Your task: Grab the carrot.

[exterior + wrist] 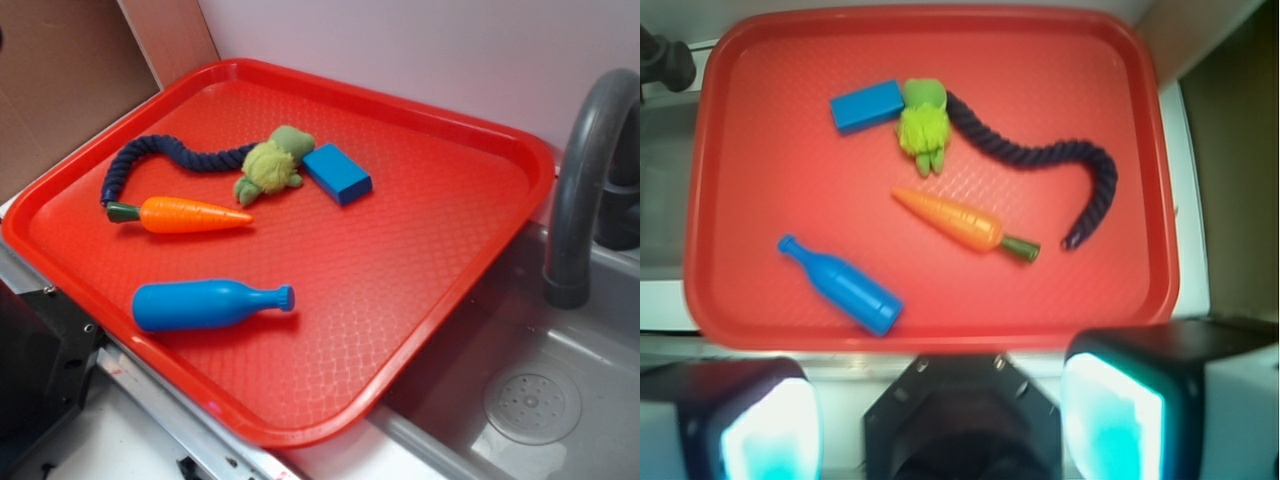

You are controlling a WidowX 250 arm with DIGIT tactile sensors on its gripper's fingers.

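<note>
The orange carrot (192, 215) (953, 221) lies flat on the red tray (400, 260) (760, 150), its green stub toward the tray's left edge in the exterior view. In the wrist view my gripper (940, 420) hangs high above the tray's near edge, well apart from the carrot. Its two pale fingers (1110, 415) stand wide apart with nothing between them. The gripper does not show in the exterior view.
A blue bottle (205, 304) (845, 288) lies nearer the tray's front. A green plush toy (272, 165) (923, 122) with a navy rope (160, 160) (1060, 165) and a blue block (337, 173) (867, 105) lie behind the carrot. A grey faucet (585, 170) and sink (530, 400) stand to the right.
</note>
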